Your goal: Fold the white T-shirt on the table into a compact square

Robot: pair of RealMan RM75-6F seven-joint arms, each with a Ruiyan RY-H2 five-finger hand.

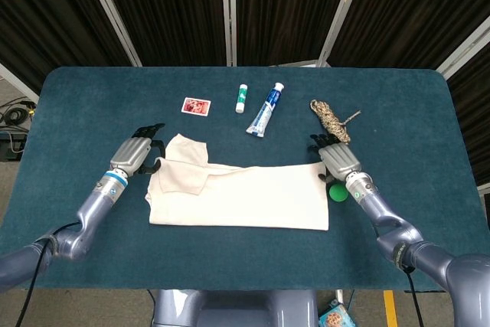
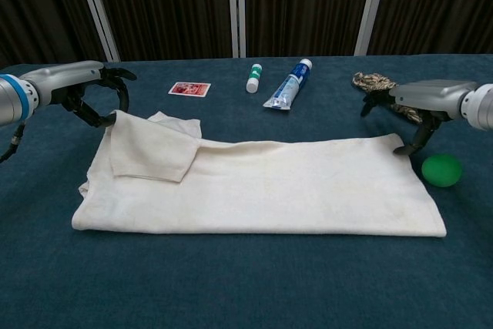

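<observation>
The right hand (image 2: 402, 117) hangs spread and empty just above the white T-shirt's (image 2: 262, 186) far corner, while the left hand (image 2: 98, 96) pinches the opposite corner; release that side as cleanly, leaving the long band flat between them.

Blue table (image 1: 92, 89), white T-shirt (image 1: 245, 197), toothpaste tube (image 1: 265, 110), green ball (image 2: 441, 169), rope (image 1: 329, 117)

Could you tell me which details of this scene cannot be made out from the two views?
- Picture on the small red card: too small, both views.
- Print on the toothpaste tube: too small.
- Whether the left robot hand grips the white T-shirt corner: fingers hide the contact.
- Shirt's folded layers: hidden beneath.
</observation>
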